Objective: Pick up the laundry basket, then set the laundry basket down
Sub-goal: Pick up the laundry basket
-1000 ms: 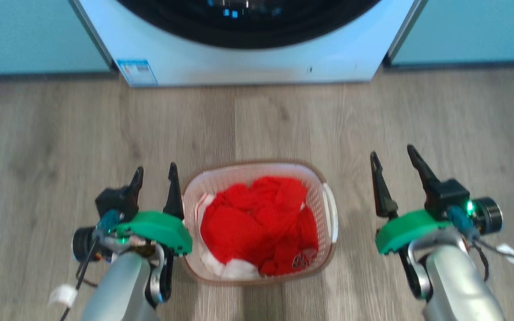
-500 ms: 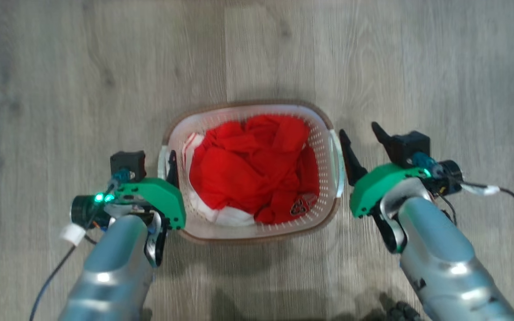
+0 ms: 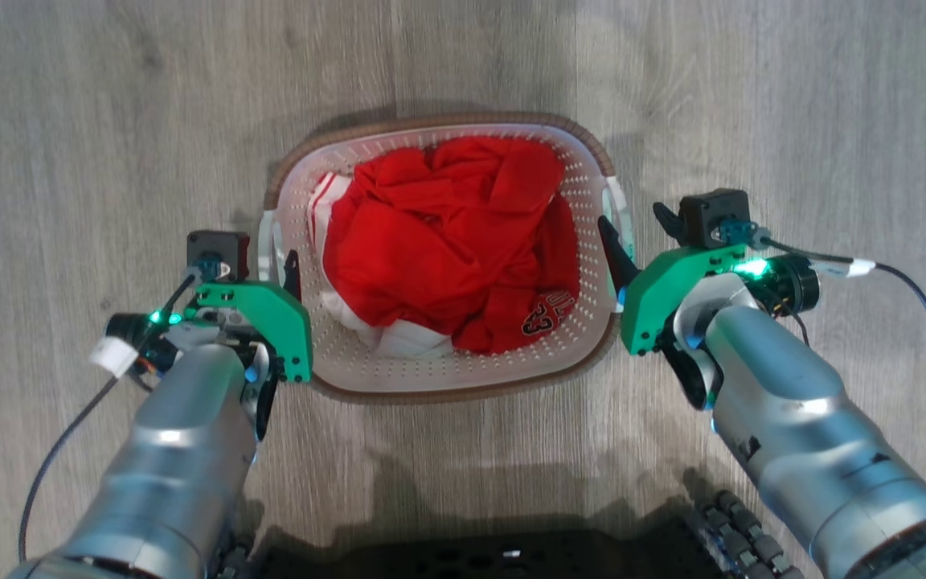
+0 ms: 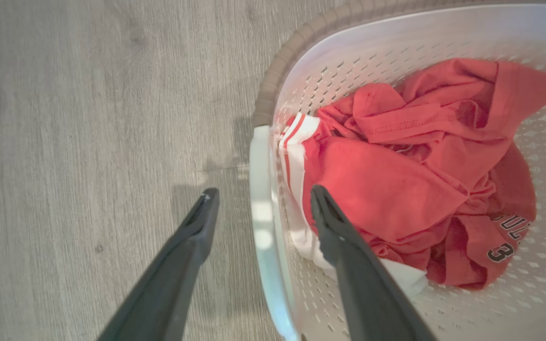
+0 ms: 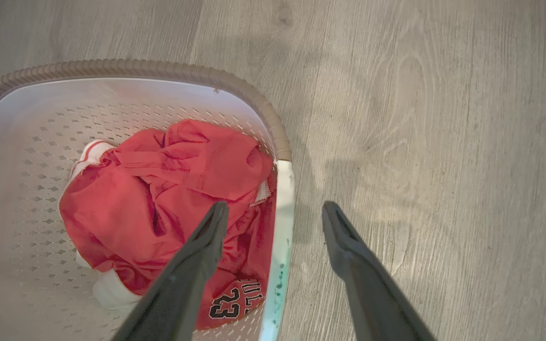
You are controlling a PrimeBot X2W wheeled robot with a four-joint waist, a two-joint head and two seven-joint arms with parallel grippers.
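Basket: the laundry basket (image 3: pixel 447 392) sits on the wooden floor (image 3: pixel 109 121) between both arms, holding red clothes (image 3: pixel 439 241).
Left gripper (image 4: pixel 263 192): jaws spread astride the left handle (image 4: pixel 261 227), one finger inside the wall and one outside, nothing pinched.
Right gripper (image 5: pixel 275 206): jaws spread likewise over the right handle (image 5: pixel 282 246).
Snag risk: the inner fingers lie close to the cloth, so closing may trap fabric against a handle and weaken the hold.
Tilt risk: if one side grips or rises first, the basket may tip and shed clothes.
Slip risk: the handles look thin and smooth.
Room: open floor lies beyond and beside the basket; the robot's dark base (image 3: pixel 471 555) crowds the near side.
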